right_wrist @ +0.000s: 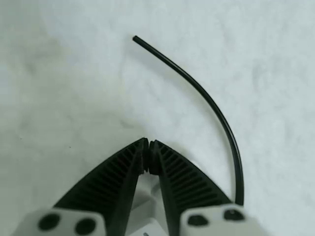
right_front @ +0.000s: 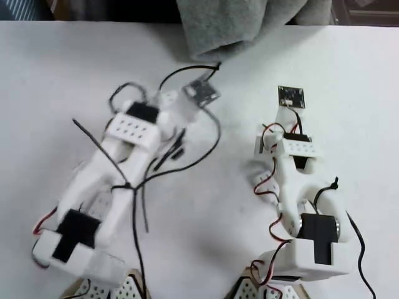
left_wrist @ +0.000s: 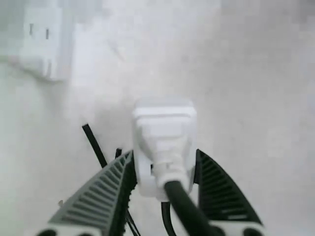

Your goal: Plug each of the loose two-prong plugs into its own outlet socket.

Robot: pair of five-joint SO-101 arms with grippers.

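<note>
Clenched around the white two-prong plug (left_wrist: 164,142), the left jaws held it with a ribbed finger (left_wrist: 106,191) against each flank. The plug's black cord (left_wrist: 184,209) ran back between them toward the camera. I could not see its prongs from behind, nor tell whether it touched the tabletop (left_wrist: 246,73). Just beside it a thin black strip (left_wrist: 93,145) lay on the white surface. Farther out, well apart from the plug, sat the white outlet socket (left_wrist: 42,44), two slots showing on its face.

From the right wrist view I saw the right jaws pressed tip to tip with nothing between them. Beyond them a loose black wire (right_wrist: 206,103) curved across the tabletop (right_wrist: 74,73), its cut end lying free.

The high view gave me the layout that the wrist cameras could not. The left arm (right_front: 106,180) stretched diagonally toward the middle of the tabletop (right_front: 56,75), with black cables (right_front: 141,208) looped around and under it. The right arm (right_front: 299,187) sat folded nearer its base, red wires trailing along it. At the far edge a grey cloth (right_front: 237,25) hung onto the white surface. Behind that the room was dark, but I could make out something blue and striped in the left corner.
</note>
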